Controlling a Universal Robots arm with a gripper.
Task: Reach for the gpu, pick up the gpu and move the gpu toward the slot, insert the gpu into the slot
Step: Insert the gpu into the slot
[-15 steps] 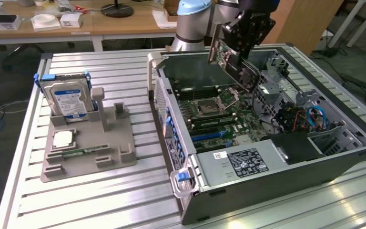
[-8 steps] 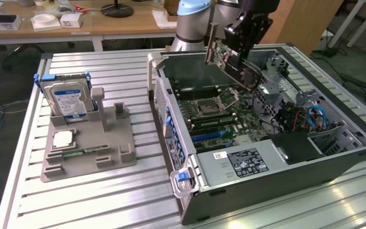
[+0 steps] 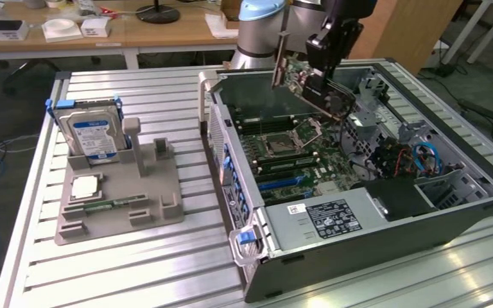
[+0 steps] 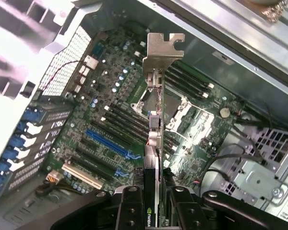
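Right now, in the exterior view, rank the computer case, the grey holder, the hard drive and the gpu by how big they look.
1. computer case, by far the largest.
2. grey holder.
3. hard drive and gpu: they look alike; the gpu is tilted and partly covered, so no ranking between them.

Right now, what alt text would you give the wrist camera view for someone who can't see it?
The gripper clamps the gpu, seen edge-on with its silver bracket at the far end, above an open computer's green motherboard. A long blue slot and the processor socket lie beneath.
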